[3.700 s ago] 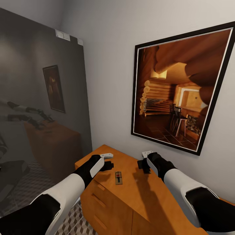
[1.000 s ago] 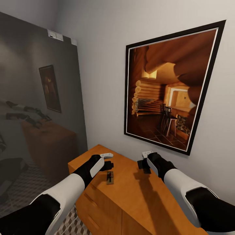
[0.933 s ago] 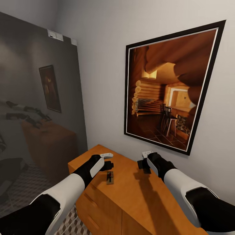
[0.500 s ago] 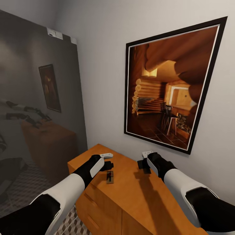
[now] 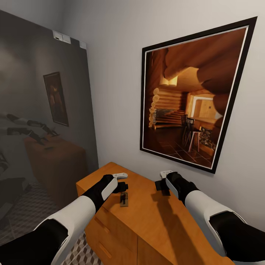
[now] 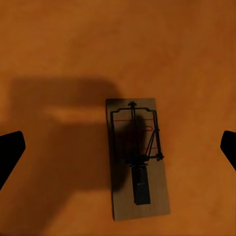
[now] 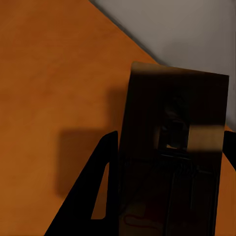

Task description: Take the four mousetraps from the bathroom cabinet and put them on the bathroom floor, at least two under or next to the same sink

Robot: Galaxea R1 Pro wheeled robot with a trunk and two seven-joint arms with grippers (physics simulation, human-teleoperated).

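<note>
Left gripper [image 6: 118, 147] hovering, jaws spread wide over one mousetrap [image 6: 137, 158] flat on the cabinet [image 5: 154, 217]; right gripper [image 7: 169, 196] jaws clamped on a second mousetrap [image 7: 172, 147]; two mousetraps counted

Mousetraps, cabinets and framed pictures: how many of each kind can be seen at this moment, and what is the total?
Mousetraps: 2, one lying on the cabinet top and one between the right gripper's fingers
Orange-brown wooden cabinet: 1
Framed picture on the wall: 1
Total: 4
</note>
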